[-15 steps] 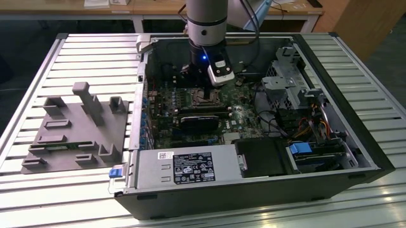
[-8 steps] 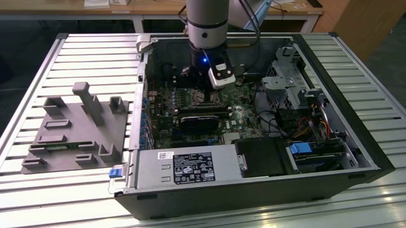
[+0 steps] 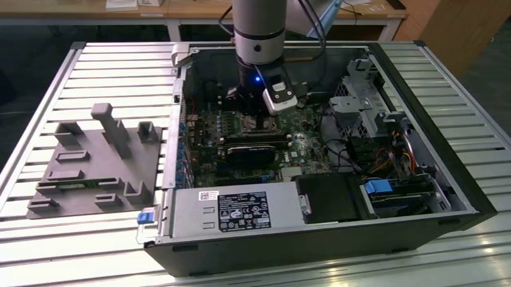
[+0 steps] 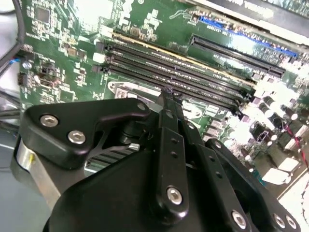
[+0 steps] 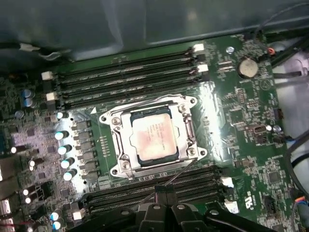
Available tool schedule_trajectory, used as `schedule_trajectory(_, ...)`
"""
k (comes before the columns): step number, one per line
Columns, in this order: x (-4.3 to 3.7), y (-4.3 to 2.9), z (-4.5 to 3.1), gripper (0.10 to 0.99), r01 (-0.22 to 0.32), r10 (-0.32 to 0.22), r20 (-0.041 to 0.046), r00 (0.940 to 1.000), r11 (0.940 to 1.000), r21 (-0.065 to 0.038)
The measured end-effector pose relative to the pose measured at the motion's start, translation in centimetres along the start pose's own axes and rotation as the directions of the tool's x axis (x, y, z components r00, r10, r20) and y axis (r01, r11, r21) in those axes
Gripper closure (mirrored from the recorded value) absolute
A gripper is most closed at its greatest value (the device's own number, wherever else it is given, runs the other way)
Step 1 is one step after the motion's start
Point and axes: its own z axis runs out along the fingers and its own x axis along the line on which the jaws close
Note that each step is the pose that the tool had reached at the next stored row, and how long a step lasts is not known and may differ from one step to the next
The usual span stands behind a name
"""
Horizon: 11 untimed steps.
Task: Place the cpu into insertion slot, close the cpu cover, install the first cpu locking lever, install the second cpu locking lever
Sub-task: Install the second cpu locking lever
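First wrist view: cpu (image 5: pixel 153 136) sits under the cpu cover (image 5: pixel 186 126); tool (image 5: pixel 163 189) seemingly closed, empty.

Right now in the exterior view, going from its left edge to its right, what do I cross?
Grey fixture block on the slatted table → blue latch tab → power supply → gripper above the motherboard → drive cage → the case's right wall.

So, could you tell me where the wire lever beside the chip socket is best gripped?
Probably near its free end: the lever runs slanting from the socket frame toward the memory slots. Come from above, closing across the thin wire.
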Motion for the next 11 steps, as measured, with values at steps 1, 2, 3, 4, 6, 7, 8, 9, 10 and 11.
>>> schedule_trajectory(1, 0.09, -0.04, 0.07, 0.984, 0.009, -0.009, -0.0002, 1.0, 1.0, -0.001)
schedule_trajectory(2, 0.2, -0.09, 0.14, 0.984, 0.016, -0.016, -0.0004, 0.9999, 0.9999, -0.001)
schedule_trajectory(3, 0.3, -0.15, 0.23, 0.984, 0.022, -0.022, -0.0007, 0.9998, 0.9998, -0.003)
schedule_trajectory(4, 0.41, -0.23, 0.33, 0.984, 0.027, -0.027, -0.0011, 0.9996, 0.9996, -0.005)
schedule_trajectory(6, 0.57, -0.42, 0.46, 0.984, 0.035, -0.035, -0.0019, 0.9994, 0.9993, -0.009)
schedule_trajectory(7, 0.62, -0.51, 0.52, 0.984, 0.038, -0.038, -0.0025, 0.9993, 0.9992, -0.013)
schedule_trajectory(8, 0.67, -0.58, 0.58, 0.984, 0.04, -0.04, -0.0036, 0.9992, 0.999, -0.018)
schedule_trajectory(9, 0.71, -0.65, 0.65, 0.984, 0.041, -0.042, -0.0048, 0.9991, 0.9988, -0.026)
schedule_trajectory(10, 0.75, -0.71, 0.71, 0.984, 0.043, -0.043, -0.0063, 0.9991, 0.9985, -0.034)
schedule_trajectory(11, 0.79, -0.77, 0.77, 0.984, 0.044, -0.044, -0.0077, 0.999, 0.9981, -0.043)
